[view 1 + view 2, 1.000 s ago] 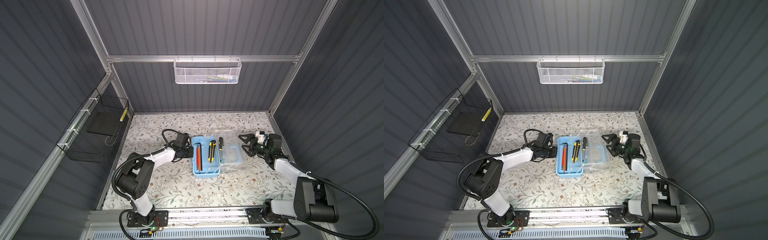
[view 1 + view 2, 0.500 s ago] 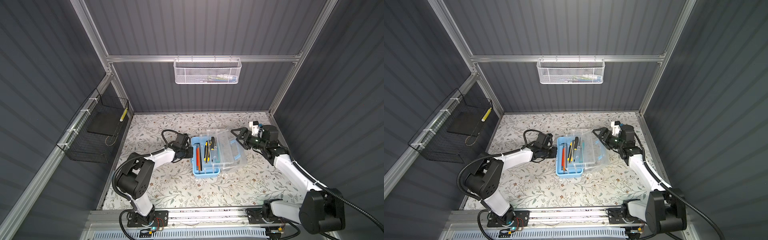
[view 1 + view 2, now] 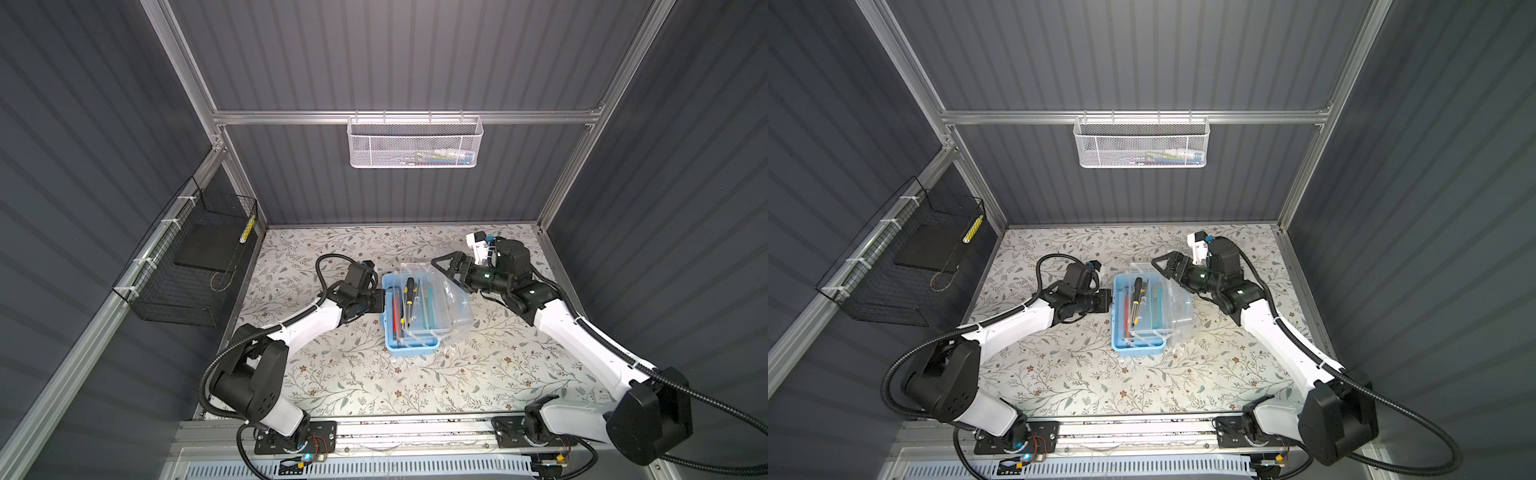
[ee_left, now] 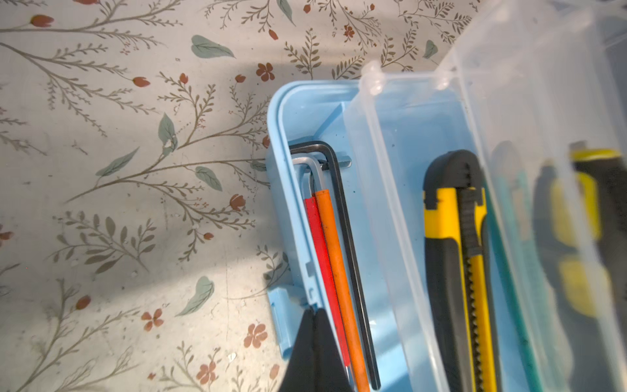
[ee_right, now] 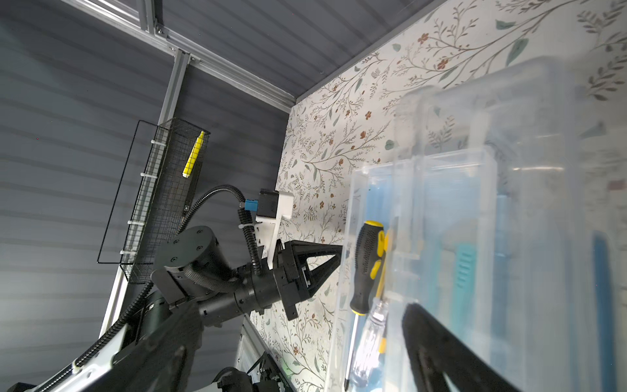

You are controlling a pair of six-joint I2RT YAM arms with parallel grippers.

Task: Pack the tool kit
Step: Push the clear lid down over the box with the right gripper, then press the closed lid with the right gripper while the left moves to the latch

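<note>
Tool kit (image 3: pixel 411 348): light-blue box, mid-table on the floral surface (image 3: pixel 353 374), between your two arms.
Lid (image 3: pixel 455 301): clear plastic, joined along the box's right side, half raised and tilted over the box.
Inner tray (image 4: pixel 390 203): clear, raised with the lid, hanging over the box. It carries a black-and-yellow screwdriver (image 3: pixel 409 286) and a teal-handled tool (image 3: pixel 1158 305); a yellow-and-black utility knife (image 4: pixel 454 237) lies beneath it in the box's bottom.
Hex keys (image 4: pixel 330 244): one black and two with red and orange sleeves, lying along the box's left wall, beside the tray.
Left gripper (image 3: pixel 379 300): your jaws are closed, tips together against the box's left rim, just beside a latch tab. Whether they pinch the rim cannot be told.
Right gripper (image 3: pixel 445 272): your jaws stand wide and clasp nothing, set at the far end of the lid's raised edge. In the right wrist view one finger (image 5: pixel 437 349) shows dark beside the blurred plastic.
</note>
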